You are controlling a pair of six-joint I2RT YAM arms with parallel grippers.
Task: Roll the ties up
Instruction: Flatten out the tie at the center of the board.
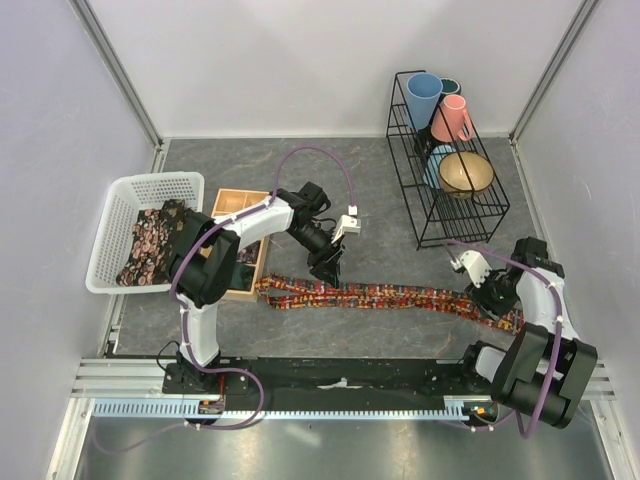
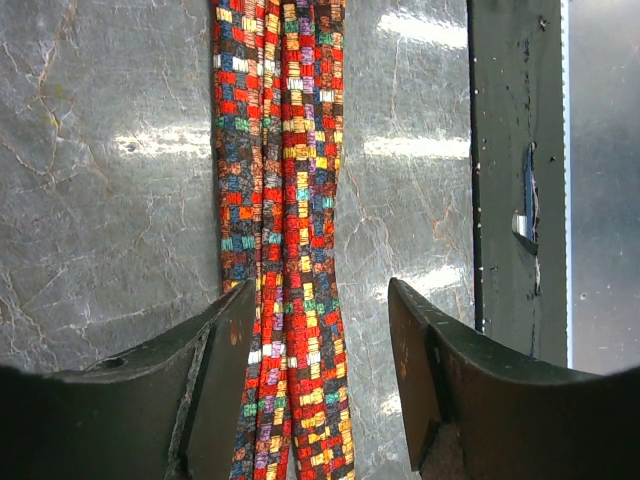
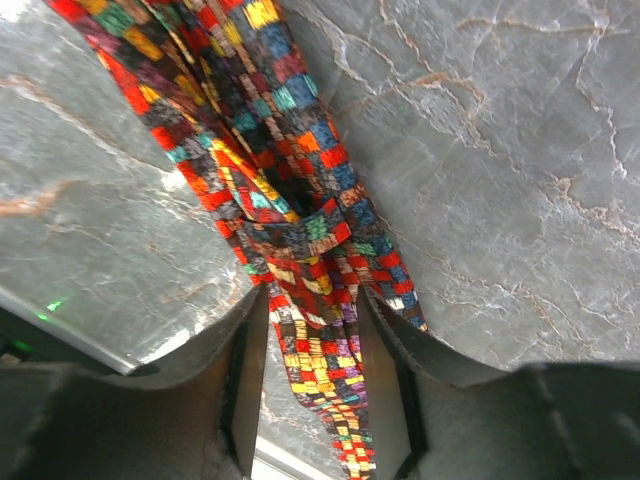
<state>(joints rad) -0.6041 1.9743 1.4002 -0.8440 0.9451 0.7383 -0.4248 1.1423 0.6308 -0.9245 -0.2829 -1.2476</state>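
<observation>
A long narrow tie (image 1: 390, 295) with small red, orange, yellow and blue checks lies stretched left to right across the grey table. My left gripper (image 1: 328, 270) hovers over its left part. In the left wrist view the tie (image 2: 285, 150) runs between the open fingers (image 2: 225, 340), close to the left one and with bare table beside the right one. My right gripper (image 1: 488, 298) is at the tie's right end. There the folded, bunched tie (image 3: 250, 130) passes between the fingers (image 3: 385, 350), with a gap on the left side. More dark printed ties (image 1: 150, 245) lie in the basket.
A white plastic basket (image 1: 150, 182) stands at the left, with a wooden tray (image 1: 240, 200) next to it under the left arm. At the back right is a black wire rack (image 1: 470, 225) with a blue cup (image 1: 422, 98), a pink cup (image 1: 455, 118) and a bowl (image 1: 465, 172).
</observation>
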